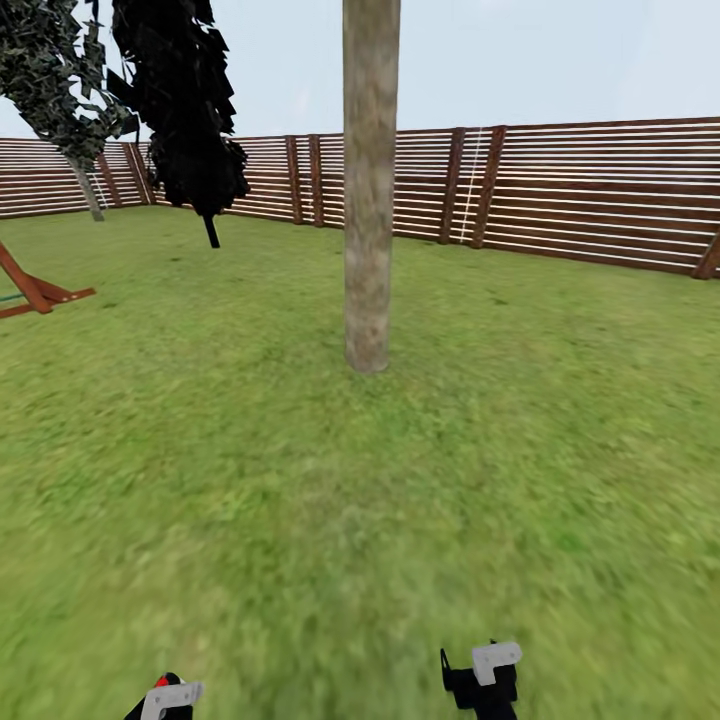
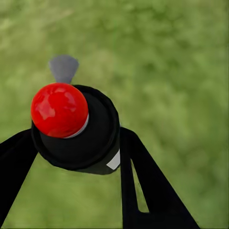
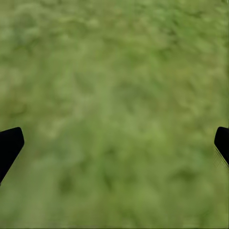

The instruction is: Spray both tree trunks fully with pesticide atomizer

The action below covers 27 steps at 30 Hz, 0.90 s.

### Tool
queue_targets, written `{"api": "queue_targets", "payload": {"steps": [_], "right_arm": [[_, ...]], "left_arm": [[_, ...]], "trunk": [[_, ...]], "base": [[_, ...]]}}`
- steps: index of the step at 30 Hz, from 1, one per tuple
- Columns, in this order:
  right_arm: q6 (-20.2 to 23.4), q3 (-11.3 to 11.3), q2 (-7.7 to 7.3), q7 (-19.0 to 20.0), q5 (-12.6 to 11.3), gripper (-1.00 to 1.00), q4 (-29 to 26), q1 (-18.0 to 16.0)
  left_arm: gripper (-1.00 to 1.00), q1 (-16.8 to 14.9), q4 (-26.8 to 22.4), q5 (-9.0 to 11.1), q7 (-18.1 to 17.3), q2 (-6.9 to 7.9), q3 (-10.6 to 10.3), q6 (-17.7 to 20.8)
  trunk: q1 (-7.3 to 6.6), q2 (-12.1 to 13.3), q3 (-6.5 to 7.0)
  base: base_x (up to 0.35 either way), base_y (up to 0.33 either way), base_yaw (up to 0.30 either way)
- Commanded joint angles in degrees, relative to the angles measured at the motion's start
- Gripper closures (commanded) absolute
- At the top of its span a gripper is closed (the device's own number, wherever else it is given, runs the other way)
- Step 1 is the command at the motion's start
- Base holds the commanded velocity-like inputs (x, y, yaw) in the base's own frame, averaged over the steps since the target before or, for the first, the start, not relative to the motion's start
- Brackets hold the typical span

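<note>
A thick tree trunk [image 1: 370,190] of mottled grey-beige bark rises straight from the grass lawn [image 1: 300,480] in the middle of the head view, bare of branches and running out of the top of the picture. Behind it a brown fence [image 1: 600,190] of horizontal wooden slats closes the garden. To the left stands a black cypress-like tree [image 1: 185,110] on a thin stem, and further left a tree with dark mottled foliage [image 1: 55,75] on a thin pale stem near the fence. A reddish-brown wooden frame [image 1: 35,290] rests on the grass at the left edge.

At the bottom of the head view the left gripper [image 1: 165,700] shows low at the left, with a spot of red at it, and the right gripper [image 1: 485,675] low at the right; both are well apart from the trunk.

In the left wrist view the left gripper [image 2: 76,148] has its jaws clenched around the pesticide atomizer [image 2: 78,131], a black round body with a shiny red knob on top and a grey nozzle at its far side, held above the grass.

In the right wrist view the right gripper [image 3: 114,143] has its jaws released and spread wide, with nothing between the dark fingertips [image 3: 9,143] but blurred grass below.
</note>
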Motion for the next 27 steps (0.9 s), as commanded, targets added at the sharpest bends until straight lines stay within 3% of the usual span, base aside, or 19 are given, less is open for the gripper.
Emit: {"api": "queue_targets", "payload": {"steps": [1,27], "right_arm": [[0.0,0.0,0.0,0.0,0.0,-1.0,0.0,0.0],[0.0,0.0,0.0,0.0,0.0,-1.0,0.0,0.0]], "left_arm": [[1.0,0.0,0.0,0.0,0.0,0.0,0.0,0.0],[1.0,0.0,0.0,0.0,0.0,0.05,0.0,0.0]], "trunk": [[0.0,0.0,0.0],[0.0,0.0,0.0]], "base": [[0.344,0.0,0.0],[0.344,-0.042,0.0]]}}
